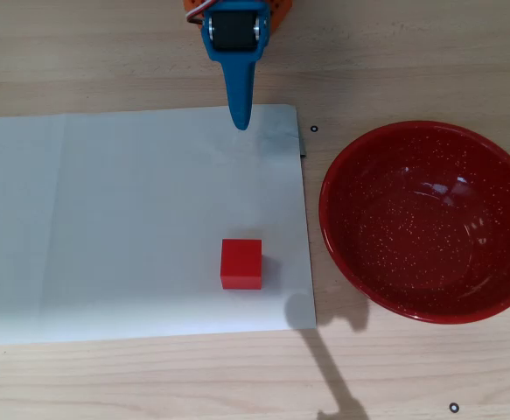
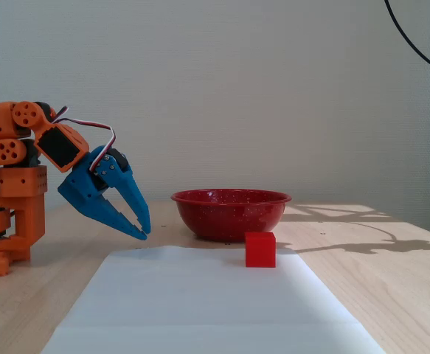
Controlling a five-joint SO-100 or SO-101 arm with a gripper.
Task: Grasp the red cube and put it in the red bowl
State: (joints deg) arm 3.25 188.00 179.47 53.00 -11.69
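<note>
1. In the overhead view the arm (image 1: 235, 26) is cut off by the top edge; only its blue gripper (image 1: 240, 122) and a bit of orange show.
2. From above, the jaws overlap, so their gap cannot be read.
3. The white paper (image 1: 106, 219) runs off the left edge there.
4. In the fixed view the red cube (image 2: 259, 249) hides part of the red bowl (image 2: 229, 214).
5. The paper's near end is cut by the bottom edge.

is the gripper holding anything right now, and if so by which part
Nothing is held. The gripper hangs empty near the arm's base, well apart from the red cube, which sits untouched on the white paper.
</note>
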